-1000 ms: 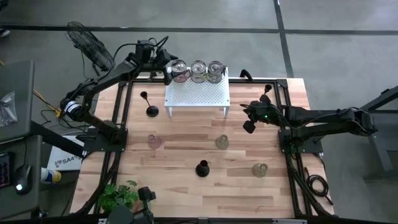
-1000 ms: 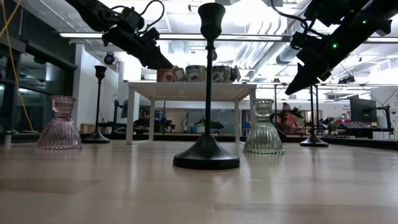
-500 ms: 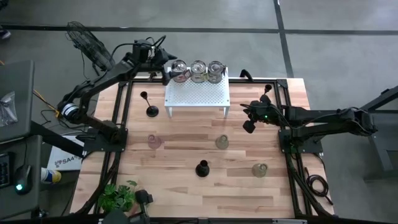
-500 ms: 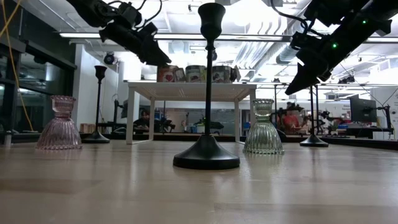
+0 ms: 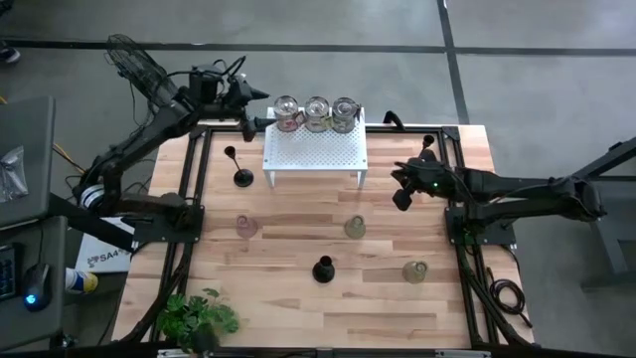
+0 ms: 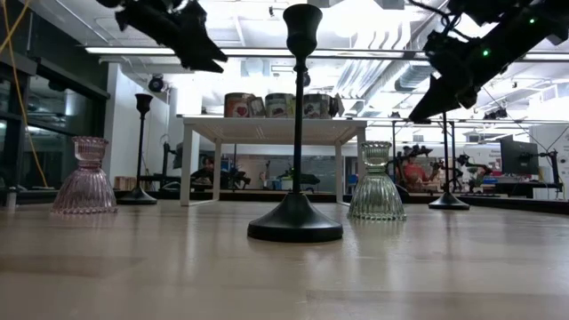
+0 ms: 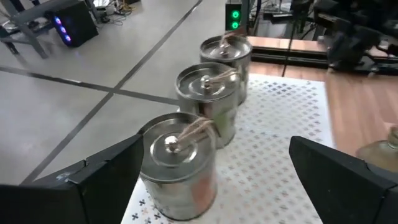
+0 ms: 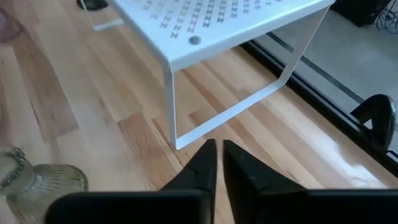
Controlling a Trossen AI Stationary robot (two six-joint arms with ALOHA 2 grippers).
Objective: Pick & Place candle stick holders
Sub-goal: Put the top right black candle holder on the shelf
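Left end effector [image 7: 211, 186] hangs wide open and empty, off the 10 o'clock corner of the white stand [image 5: 315, 149], with the nearest of three round metal tins [image 7: 180, 165] just ahead of it. Those three tins sit in a touching row along the stand's 12 o'clock edge, and that crowding is the main risk as I judge it: a finger coming in slightly off line could shove the first tin into its neighbours or off the stand's rim.

Right end effector [image 8: 216, 163] hovers above the counter [image 5: 298, 298] at the stand's 3 o'clock side, fingers nearly together and gripping nothing. If it drops straight down it should clear the stand's leg.

On the counter stand a slim black stick [image 5: 239, 173] at about 9 o'clock of the stand, another black stick [image 5: 427, 149] at 3 o'clock, and a pink cup [image 5: 245, 226], a greenish cup [image 5: 355, 227], a tall black stick [image 5: 323, 269] and a second greenish cup [image 5: 415, 270] toward 6 o'clock. The tall sticks look top-heavy, so a grazing arm could tip them.
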